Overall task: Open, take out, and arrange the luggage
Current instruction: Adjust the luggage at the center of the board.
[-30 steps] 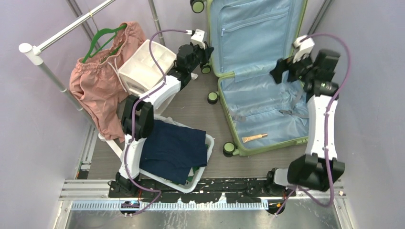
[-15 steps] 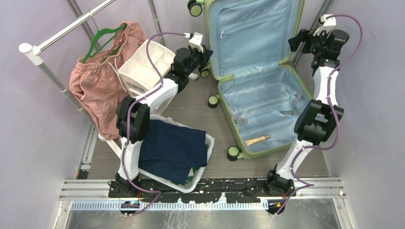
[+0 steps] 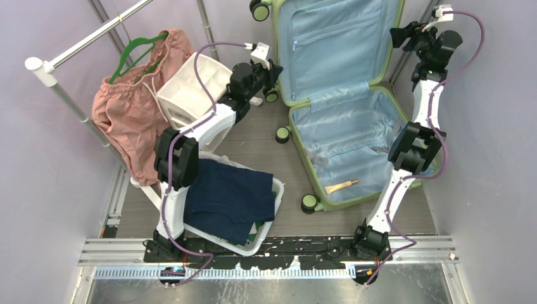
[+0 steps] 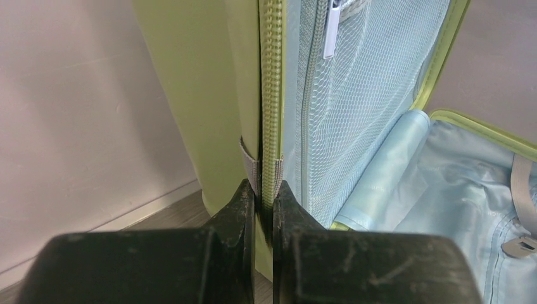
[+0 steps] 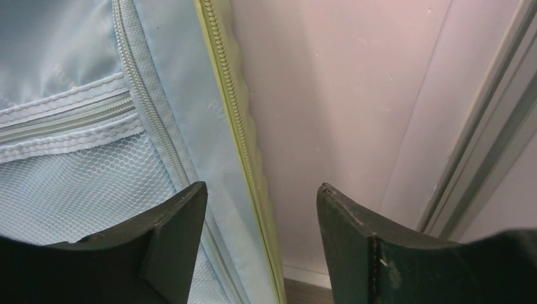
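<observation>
**At the upper right, the right arm came up to the lid**

Across the upper centre of the overhead view, the luggage lay open on the desk, its lid raised toward the back wall. The left end effector stayed clenched on the lid's left zip rim. A second earlier the right arm hung over the lower half. It had since swung to the lid's upper right edge. The right end effector was released, its jaws straddling the right zip rim without touching it. With both edges nearly in hand, the lid could probably be steadied. A small tube remained inside, not yet taken out.
</observation>
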`<state>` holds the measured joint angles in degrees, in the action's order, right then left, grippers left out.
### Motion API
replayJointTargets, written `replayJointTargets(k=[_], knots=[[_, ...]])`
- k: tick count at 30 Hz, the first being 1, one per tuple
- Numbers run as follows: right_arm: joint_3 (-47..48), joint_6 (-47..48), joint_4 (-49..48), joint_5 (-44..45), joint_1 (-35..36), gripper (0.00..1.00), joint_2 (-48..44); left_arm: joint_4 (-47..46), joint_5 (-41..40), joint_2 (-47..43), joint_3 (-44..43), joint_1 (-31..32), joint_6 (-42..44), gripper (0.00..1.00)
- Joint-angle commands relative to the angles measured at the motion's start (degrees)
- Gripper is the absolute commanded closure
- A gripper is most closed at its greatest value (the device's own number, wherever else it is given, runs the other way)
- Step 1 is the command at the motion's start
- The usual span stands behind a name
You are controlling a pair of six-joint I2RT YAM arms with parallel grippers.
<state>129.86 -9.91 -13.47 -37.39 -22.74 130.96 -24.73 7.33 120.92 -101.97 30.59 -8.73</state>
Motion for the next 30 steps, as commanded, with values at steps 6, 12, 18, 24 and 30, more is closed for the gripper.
replayJointTargets(k=[6, 12, 18, 24, 30], knots=[[12.5, -2.2, -7.4, -3.61, 0.92, 0.39, 7.24, -4.6, 9.72, -2.66, -8.29, 2.27, -0.32, 1.0], [13.5, -3.06, -10.23, -5.55, 1.26, 0.69, 8.76, -2.38, 9.87, -2.06, -10.63, 2.97, 0.65, 1.0], [4.08, -5.05, -18.28, -5.04, 0.28, 0.95, 1.73, -1.01, 7.87, -3.19, -11.29, 3.07, 1.51, 1.0], [-7.68, -5.69, -22.81, -2.02, -1.25, 0.99, -8.57, 0.19, 5.63, -2.06, -14.98, 2.84, 0.91, 1.0], [-19.57, -6.04, -24.96, -0.66, -2.39, 0.99, -19.64, 1.09, 4.5, 1.08, -21.25, 1.68, -1.9, 1.0]])
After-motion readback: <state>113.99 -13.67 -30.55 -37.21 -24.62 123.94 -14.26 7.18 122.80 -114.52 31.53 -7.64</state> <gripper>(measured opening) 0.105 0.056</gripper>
